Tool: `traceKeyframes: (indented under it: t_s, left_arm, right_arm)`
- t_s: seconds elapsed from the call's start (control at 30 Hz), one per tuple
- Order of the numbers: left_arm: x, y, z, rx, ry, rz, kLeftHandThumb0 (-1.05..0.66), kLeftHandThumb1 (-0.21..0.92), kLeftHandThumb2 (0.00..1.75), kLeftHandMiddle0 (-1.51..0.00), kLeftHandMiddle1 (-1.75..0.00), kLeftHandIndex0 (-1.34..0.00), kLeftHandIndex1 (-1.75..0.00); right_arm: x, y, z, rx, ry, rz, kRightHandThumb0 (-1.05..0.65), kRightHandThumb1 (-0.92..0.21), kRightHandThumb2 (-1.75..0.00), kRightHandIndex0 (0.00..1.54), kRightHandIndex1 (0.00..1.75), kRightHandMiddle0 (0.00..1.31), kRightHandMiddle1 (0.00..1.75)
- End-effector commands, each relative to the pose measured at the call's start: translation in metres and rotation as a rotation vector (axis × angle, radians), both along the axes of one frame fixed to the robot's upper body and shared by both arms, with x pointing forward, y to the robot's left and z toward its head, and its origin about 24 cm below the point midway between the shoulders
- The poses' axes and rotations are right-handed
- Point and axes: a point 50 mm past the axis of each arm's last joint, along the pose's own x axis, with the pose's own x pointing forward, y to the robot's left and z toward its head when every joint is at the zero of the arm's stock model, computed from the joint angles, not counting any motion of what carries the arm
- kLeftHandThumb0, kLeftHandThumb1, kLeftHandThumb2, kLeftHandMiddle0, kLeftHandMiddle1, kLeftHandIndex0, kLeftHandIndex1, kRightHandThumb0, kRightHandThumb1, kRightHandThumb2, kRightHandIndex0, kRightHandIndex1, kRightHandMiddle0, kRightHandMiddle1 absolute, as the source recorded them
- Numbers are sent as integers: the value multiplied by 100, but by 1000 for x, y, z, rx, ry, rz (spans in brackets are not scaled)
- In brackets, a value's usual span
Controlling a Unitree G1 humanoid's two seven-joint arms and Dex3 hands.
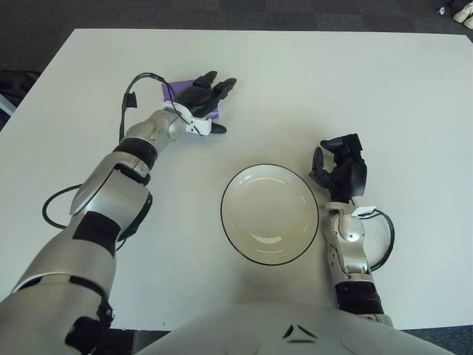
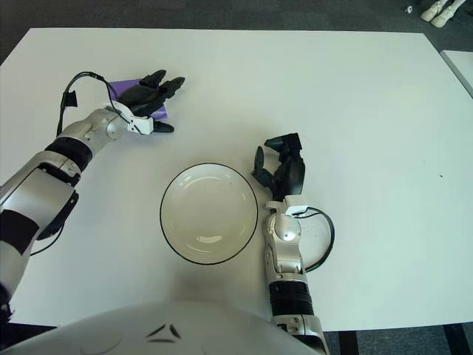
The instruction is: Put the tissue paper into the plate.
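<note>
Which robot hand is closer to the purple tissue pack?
Left. The left hand is spread right over the purple tissue pack; the right hand sits far off, beside the white plate.
</note>
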Motion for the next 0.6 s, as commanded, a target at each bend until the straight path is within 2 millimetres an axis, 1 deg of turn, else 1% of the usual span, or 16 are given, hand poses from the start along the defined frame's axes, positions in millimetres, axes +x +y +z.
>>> traceKeyframes:
  t_s: [0.0,0.27,0.4,0.57]
  left_arm:
    - [-8,18,-15,5,23,17,-105,74,61,0,0,0,0]
    - [-12,24,2,-71,-99,-17,-105,75,59,0,0,0,0]
    - [-14,29,7,-114,-147,-12,-105,73,58,0,0,-1,-1]
    - [-15,30,11,-133,-181,-8,-105,68,63,0,0,0,-5]
  right_arm:
    - [-13,2,-30,55,141,-15,-40,-60,-97,60,145,39,175]
    - [-12,3,-29,59,143,-3,-40,-60,-97,60,144,39,175]
    - [-12,3,-30,51,161,-4,-40,-60,-97,60,144,39,175]
    - [-11,2,-30,43,181,-7,-40,-61,-95,59,145,38,175]
